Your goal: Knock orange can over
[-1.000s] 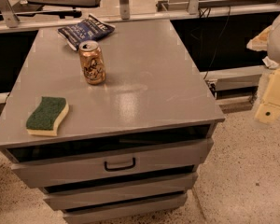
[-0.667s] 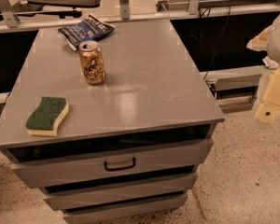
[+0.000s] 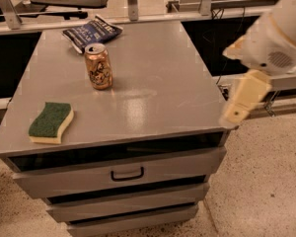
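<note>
The orange can (image 3: pixel 98 66) stands upright on the grey cabinet top (image 3: pixel 163 73), toward its back left. It is shiny copper-orange with dark label markings and a silver top. My gripper (image 3: pixel 238 107) hangs from the white arm at the right of the camera view, by the cabinet's front right corner. It is well to the right of the can and apart from it.
A blue snack bag (image 3: pixel 91 32) lies behind the can at the back edge. A green and yellow sponge (image 3: pixel 51 123) lies at the front left. Drawers with a dark handle (image 3: pixel 127 174) are below the top. Speckled floor lies to the right.
My arm and gripper have moved left, from beyond the cabinet's right side to its front right corner. The can, bag and sponge have not moved.
</note>
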You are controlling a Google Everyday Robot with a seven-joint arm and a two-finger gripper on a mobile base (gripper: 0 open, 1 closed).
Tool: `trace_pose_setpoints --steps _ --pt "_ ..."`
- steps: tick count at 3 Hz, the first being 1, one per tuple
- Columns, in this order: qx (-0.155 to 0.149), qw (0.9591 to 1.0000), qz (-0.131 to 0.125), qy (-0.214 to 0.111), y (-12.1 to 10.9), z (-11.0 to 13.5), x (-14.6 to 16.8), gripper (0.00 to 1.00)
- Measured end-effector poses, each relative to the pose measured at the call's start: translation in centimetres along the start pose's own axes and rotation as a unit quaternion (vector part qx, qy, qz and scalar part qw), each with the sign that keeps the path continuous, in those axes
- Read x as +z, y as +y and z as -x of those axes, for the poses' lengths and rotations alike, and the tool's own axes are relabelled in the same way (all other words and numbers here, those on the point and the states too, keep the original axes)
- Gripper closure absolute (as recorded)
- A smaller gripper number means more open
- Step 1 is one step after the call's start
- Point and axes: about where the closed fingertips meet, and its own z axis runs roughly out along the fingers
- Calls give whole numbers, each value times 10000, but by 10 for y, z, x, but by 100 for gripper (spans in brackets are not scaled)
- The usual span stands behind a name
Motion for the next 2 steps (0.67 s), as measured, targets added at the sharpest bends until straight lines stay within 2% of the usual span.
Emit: trace_pose_setpoints --steps 1,2 --pt "-3 9966 34 -827 -23 66 48 0" --pt "46 9863 38 -1650 -44 135 84 0"
